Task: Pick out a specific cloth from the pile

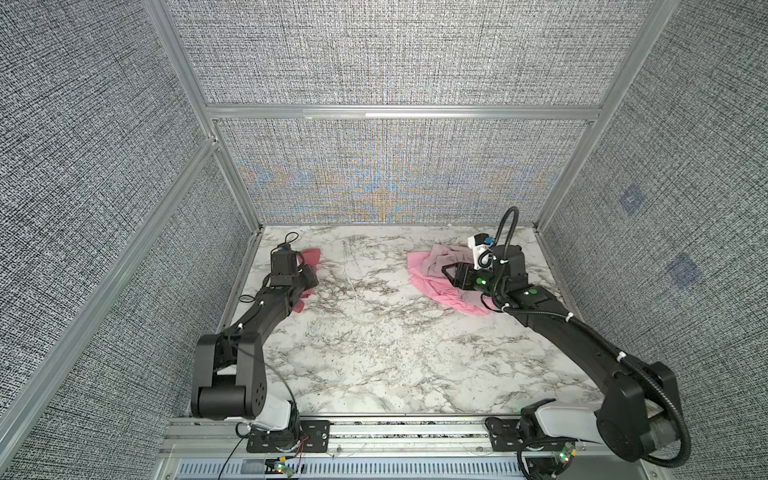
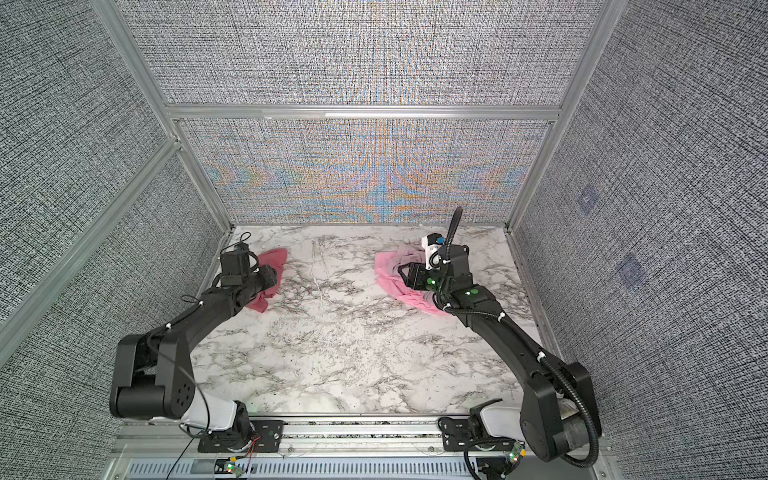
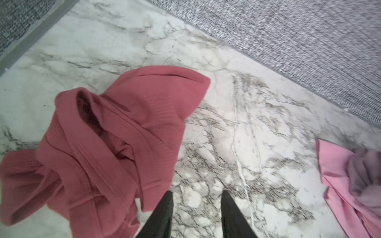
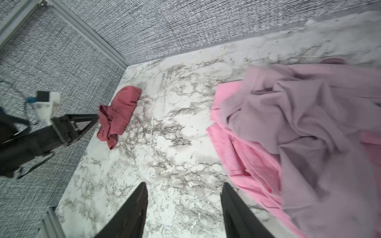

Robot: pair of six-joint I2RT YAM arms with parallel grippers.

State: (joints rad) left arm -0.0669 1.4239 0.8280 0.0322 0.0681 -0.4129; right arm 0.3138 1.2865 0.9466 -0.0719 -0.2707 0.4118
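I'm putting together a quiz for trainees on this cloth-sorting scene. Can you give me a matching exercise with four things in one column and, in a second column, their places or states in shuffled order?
Column A
1. dusty rose-red cloth
2. bright pink cloth
3. greyish-mauve cloth
4. left hand

Column B
a. draped on top of another cloth
b. open and empty, over bare marble table
c. crumpled alone, apart from the other two cloths
d. partly covered by another cloth

Pairs: 1-c, 2-d, 3-a, 4-b
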